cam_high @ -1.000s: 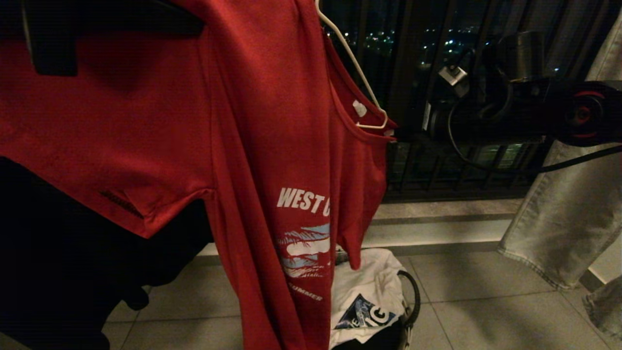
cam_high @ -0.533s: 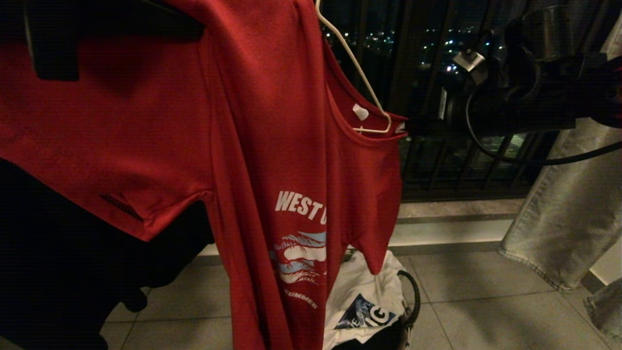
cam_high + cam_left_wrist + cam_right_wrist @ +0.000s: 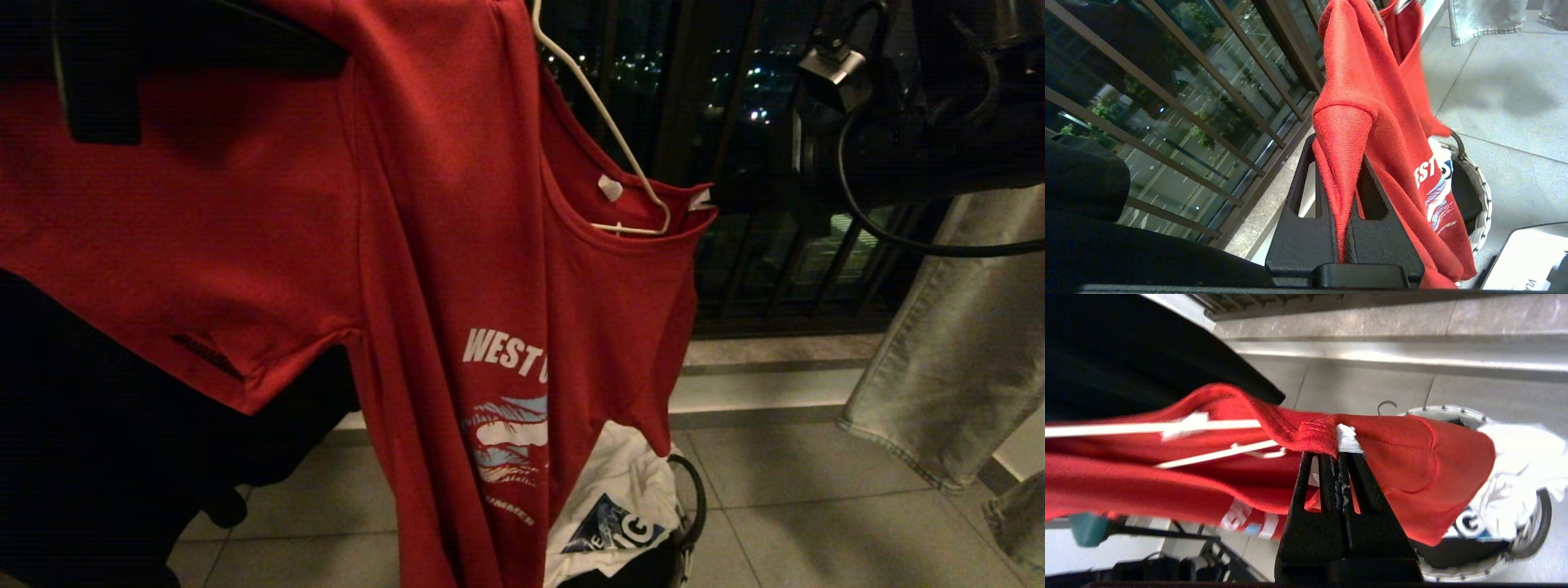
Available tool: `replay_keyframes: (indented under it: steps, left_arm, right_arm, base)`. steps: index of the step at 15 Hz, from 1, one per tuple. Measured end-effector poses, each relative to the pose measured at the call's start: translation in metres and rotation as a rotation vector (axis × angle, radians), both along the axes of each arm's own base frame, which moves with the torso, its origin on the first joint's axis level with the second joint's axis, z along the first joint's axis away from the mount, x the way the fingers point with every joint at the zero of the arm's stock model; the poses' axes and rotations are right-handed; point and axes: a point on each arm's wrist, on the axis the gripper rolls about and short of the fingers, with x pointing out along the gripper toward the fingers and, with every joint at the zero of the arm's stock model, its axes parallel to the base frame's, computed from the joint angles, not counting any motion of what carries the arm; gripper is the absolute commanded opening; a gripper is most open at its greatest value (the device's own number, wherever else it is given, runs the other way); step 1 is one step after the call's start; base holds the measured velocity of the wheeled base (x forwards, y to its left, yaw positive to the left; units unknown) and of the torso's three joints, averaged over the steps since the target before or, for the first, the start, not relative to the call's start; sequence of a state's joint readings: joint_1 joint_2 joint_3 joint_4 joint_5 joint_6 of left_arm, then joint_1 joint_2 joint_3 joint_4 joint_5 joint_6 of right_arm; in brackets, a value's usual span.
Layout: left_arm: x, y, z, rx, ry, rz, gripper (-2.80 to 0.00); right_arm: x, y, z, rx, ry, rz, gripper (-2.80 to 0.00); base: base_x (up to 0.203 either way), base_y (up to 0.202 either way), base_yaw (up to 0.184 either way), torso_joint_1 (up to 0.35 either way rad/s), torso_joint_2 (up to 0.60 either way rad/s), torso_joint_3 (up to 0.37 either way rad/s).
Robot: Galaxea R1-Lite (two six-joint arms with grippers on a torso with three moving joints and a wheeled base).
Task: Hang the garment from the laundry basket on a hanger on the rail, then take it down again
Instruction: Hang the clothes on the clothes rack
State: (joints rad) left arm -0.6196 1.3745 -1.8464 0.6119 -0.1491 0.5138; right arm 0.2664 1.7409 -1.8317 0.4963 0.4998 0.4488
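The red garment (image 3: pixel 457 204) hangs spread between both grippers, its white lettering facing me. My left gripper (image 3: pixel 98 82), at the top left, is shut on a fold of its cloth (image 3: pixel 1345 171). At the upper right, my right gripper (image 3: pixel 722 198) is shut on the neckline edge by the white label (image 3: pixel 1337 451). The white wire hanger (image 3: pixel 604 122) slants down inside the neck opening, one shoulder end resting at the collar; its hook runs out of view above. The laundry basket (image 3: pixel 692 514) stands on the floor below the garment's hem. The rail is out of view.
A white cloth (image 3: pixel 620 490) with a dark print lies in the basket. Pale jeans (image 3: pixel 955 343) hang at the right. Dark window bars (image 3: pixel 735 278) and a stone sill run behind. A black garment (image 3: pixel 122 457) fills the lower left. Grey floor tiles (image 3: pixel 816 523) lie beyond the basket.
My right arm has risen and moved right, drawing the neckline up and outward; the hanger's lower end followed. The left gripper has stayed put.
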Motion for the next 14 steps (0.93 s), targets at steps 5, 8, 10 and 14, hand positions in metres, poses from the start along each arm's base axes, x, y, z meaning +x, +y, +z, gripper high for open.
replay_keyframes:
  steps: [5, 8, 10, 14]
  left_arm:
    - [0.001, -0.001, -0.004, 0.017, 0.009, -0.008, -2.8]
    - [0.005, -0.004, -0.013, 0.031, 0.041, -0.014, -2.8]
    - [0.008, -0.006, -0.018, 0.037, 0.063, -0.015, -2.8]
    - [0.019, -0.016, -0.029, -0.035, 0.087, -0.047, -2.8]
  right_arm:
    - [-0.006, -0.001, 0.008, 0.01, -0.008, 0.006, -2.8]
    - [-0.004, -0.001, 0.01, 0.013, -0.023, -0.002, -2.8]
    - [-0.003, -0.002, 0.01, 0.013, -0.027, -0.01, -2.8]
    - [-0.001, -0.008, 0.012, 0.003, -0.055, -0.063, -2.8]
  base:
    - [0.0, 0.0, 0.0, 0.0, 0.0, 0.0]
    - [0.0, 0.0, 0.0, 0.0, 0.0, 0.0]
    - [0.0, 0.0, 0.0, 0.0, 0.0, 0.0]
    - [0.0, 0.0, 0.0, 0.0, 0.0, 0.0]
